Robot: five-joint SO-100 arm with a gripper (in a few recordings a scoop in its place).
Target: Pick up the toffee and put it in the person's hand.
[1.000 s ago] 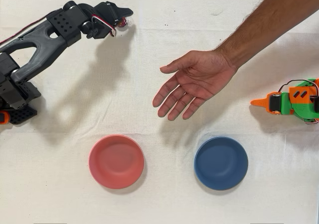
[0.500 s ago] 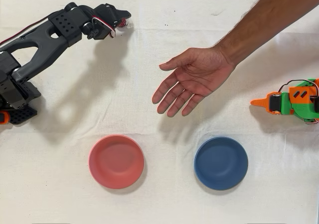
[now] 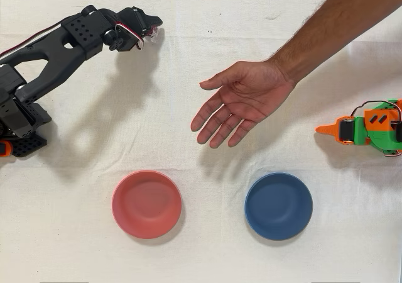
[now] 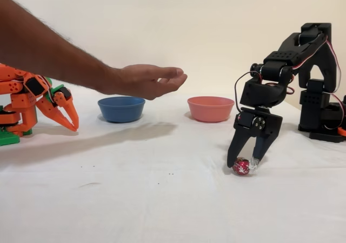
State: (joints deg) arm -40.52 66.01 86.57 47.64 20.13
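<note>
**Operator:** Bracketing the toffee (image 4: 241, 166) is what I am doing with the pincer (image 4: 244, 163). In the fixed view its two fingers are standing one to each side of the sweet, which is resting on the surface (image 4: 162, 200). I cannot tell whether they are already clamping it or only flanking it.

**Observer:** And the target?

**Operator:** The person's hand (image 3: 242, 102) is waiting open, palm up, held above the surface and well apart from the pincer. The red bowl (image 3: 147, 204) and blue bowl (image 3: 278, 205) are lying off the route.

**Observer:** Risks?

**Operator:** I am judging the slick wrapping the main one: a round sweet may be squirting out sideways as I squeeze, or dropping mid-carry if the grip is catching only a twisted end.
</note>
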